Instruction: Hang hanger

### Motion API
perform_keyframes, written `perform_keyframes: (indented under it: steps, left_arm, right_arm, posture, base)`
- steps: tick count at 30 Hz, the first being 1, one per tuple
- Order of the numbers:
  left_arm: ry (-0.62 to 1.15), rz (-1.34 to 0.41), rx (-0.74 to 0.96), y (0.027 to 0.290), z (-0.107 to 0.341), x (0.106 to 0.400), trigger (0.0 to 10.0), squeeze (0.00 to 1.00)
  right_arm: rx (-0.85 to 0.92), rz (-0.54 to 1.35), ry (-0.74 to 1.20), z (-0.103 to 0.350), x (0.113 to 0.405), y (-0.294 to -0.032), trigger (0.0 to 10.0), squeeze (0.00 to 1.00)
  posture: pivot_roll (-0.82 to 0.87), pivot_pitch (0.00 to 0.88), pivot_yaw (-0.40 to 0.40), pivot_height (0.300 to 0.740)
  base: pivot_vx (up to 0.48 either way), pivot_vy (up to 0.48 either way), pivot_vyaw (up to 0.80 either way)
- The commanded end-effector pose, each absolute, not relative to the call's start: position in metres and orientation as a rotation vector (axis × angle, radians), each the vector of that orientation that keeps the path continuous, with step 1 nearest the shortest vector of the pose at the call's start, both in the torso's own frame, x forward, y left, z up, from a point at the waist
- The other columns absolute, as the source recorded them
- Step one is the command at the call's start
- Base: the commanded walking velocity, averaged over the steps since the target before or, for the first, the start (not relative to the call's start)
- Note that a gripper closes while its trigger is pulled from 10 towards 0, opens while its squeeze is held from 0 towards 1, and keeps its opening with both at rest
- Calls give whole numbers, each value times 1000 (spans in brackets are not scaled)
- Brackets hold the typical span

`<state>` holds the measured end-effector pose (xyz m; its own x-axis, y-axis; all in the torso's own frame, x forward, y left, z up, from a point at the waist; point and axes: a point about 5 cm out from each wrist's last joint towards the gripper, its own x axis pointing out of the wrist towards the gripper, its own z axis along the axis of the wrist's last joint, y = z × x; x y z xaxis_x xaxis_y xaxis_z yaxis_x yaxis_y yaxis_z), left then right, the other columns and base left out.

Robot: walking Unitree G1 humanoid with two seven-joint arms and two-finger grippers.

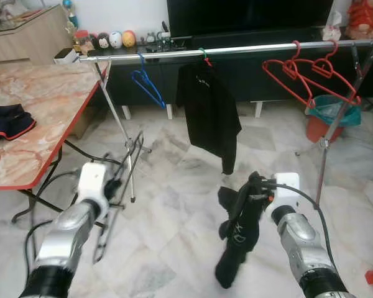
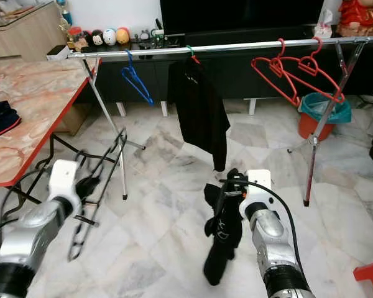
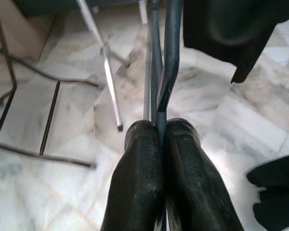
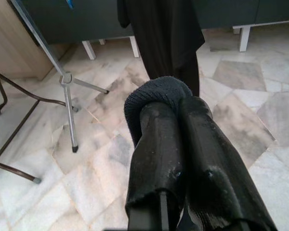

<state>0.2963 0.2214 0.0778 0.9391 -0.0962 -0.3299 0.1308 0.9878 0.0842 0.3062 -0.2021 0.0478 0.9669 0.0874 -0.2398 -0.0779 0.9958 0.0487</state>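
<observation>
Both grippers are low over the marble floor (image 1: 174, 186). Left gripper (image 3: 162, 144) has its fingers pressed together on a dark hanger (image 2: 90, 205), which hangs tilted, long axis running down toward the floor beside the table's (image 1: 43, 112) red edge. Right gripper (image 4: 176, 120) pinches one black garment (image 1: 239, 230) drooping below it. On the rail (image 1: 236, 49) hang one blue hanger (image 1: 148, 85), two red hangers (image 1: 304, 77) and one black shirt (image 1: 208, 115).

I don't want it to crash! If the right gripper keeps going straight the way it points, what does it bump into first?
Probably the black garment hanging on the rail; depth is unclear. The right gripper points at it.
</observation>
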Motion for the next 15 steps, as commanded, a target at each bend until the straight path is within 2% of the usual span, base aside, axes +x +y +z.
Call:
perform_keyframes:
  steps: [1, 3, 4, 15]
  left_arm:
    - [277, -111, 124, 220, 87, 298, 10000, 0]
    - [262, -94, 103, 221, 87, 296, 10000, 0]
    - [261, -74, 113, 223, 84, 295, 10000, 0]
    - [252, -8, 81, 224, 66, 281, 10000, 0]
  right_arm:
    - [42, 73, 217, 50, 306, -199, 0, 0]
    - [46, 37, 240, 44, 303, -201, 4510, 0]
    - [41, 22, 237, 43, 302, -200, 10000, 0]
    - [70, -57, 167, 43, 289, -207, 10000, 0]
  posture:
    - [-5, 0, 70, 719]
    - [-11, 0, 60, 719]
    - [-13, 0, 57, 719]
    - [-13, 0, 20, 719]
  base:
    - [0, 0, 0]
    - [0, 0, 0]
    - [0, 0, 0]
    - [0, 0, 0]
